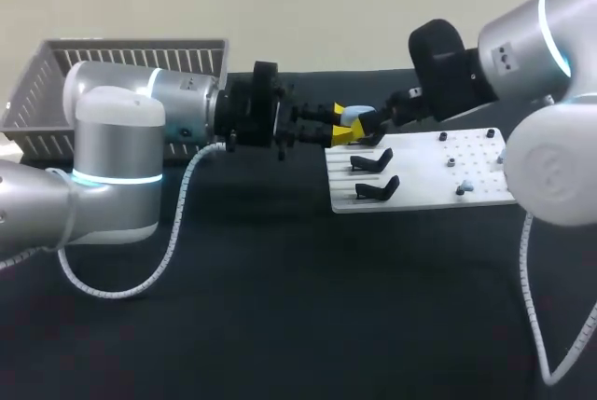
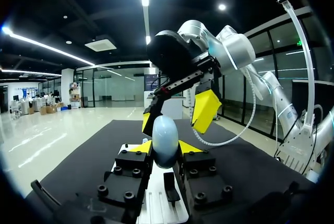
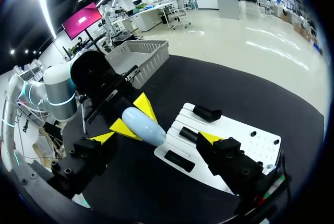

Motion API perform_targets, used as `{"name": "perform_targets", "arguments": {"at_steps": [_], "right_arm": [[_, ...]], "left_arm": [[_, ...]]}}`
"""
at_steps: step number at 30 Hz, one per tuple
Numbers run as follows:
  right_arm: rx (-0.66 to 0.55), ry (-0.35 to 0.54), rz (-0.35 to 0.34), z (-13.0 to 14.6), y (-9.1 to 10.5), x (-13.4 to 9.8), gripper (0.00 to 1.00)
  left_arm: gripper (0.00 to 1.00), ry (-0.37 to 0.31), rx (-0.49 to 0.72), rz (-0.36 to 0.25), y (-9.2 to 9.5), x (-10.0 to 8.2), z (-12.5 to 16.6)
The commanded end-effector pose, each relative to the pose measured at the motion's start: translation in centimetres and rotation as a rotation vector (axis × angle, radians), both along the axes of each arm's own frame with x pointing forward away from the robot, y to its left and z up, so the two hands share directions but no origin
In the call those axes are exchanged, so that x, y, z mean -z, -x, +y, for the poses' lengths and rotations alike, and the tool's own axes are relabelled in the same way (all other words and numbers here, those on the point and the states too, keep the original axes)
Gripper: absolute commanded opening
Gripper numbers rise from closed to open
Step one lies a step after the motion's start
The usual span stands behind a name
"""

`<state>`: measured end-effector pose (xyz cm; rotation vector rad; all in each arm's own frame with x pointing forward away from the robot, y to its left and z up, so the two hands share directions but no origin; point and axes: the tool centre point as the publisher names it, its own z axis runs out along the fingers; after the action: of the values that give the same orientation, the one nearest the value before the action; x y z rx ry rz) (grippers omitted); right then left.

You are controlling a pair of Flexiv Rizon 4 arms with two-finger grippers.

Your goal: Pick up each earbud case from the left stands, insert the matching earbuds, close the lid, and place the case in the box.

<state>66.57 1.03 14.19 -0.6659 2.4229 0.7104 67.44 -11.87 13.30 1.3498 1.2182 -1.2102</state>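
Observation:
A pale blue earbud case [image 1: 354,117] hangs above the left end of the white stand board [image 1: 420,176]. My left gripper [image 1: 340,130] is shut on it, one yellow tip on each side [image 2: 143,146]. In the left wrist view the case [image 2: 165,139] stands upright between those fingers, lid closed. My right gripper [image 1: 375,130] faces it from the other side and is open. Its wide-spread tips [image 3: 102,138] flank the case [image 3: 143,126] without touching it. In the left wrist view the right gripper [image 2: 177,115] straddles the case's far end.
Three black stands [image 1: 371,159] [image 1: 376,188] sit on the board's left part, with small black pegs and parts further right [image 1: 465,176]. A pale slatted basket [image 1: 112,74] stands at the back left. The table is covered in black cloth.

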Motion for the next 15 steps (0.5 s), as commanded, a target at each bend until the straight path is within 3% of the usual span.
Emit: {"name": "perform_targets", "arguments": {"at_steps": [1, 15], "right_arm": [[0.011, 0.005, 0.002, 0.13, -0.47, 0.12, 1.00], [0.048, 0.003, 0.017, -0.44, -1.25, -0.17, 1.00]], "left_arm": [[0.00, 0.004, -0.004, -0.003, 0.11, 0.08, 0.05], [0.00, 0.004, -0.004, -0.003, 0.11, 0.08, 0.05]]}}
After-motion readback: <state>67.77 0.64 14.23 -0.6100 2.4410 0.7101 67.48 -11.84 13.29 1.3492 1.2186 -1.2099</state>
